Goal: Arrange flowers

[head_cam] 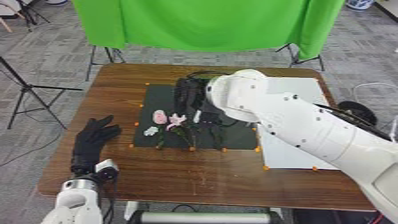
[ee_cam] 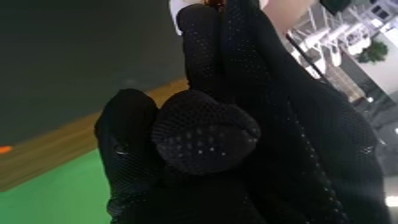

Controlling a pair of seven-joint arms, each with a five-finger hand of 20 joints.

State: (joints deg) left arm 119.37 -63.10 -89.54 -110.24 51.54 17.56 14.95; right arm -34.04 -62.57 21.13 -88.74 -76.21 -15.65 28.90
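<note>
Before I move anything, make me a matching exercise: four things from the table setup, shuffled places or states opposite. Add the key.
1. left hand
2. right hand
3. white flower
4. green cloth

A. hanging past the table's far edge
B. lying on the dark mat, near its left edge
C. left of the mat, fingers spread
D. on the arm crossing the white sheet

Pairs: 1-C, 2-D, 3-B, 4-A

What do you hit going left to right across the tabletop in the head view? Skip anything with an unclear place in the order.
Left hand → oval pink flower → pointed-petal pink flower → narrow white piece → white sheet.
</note>
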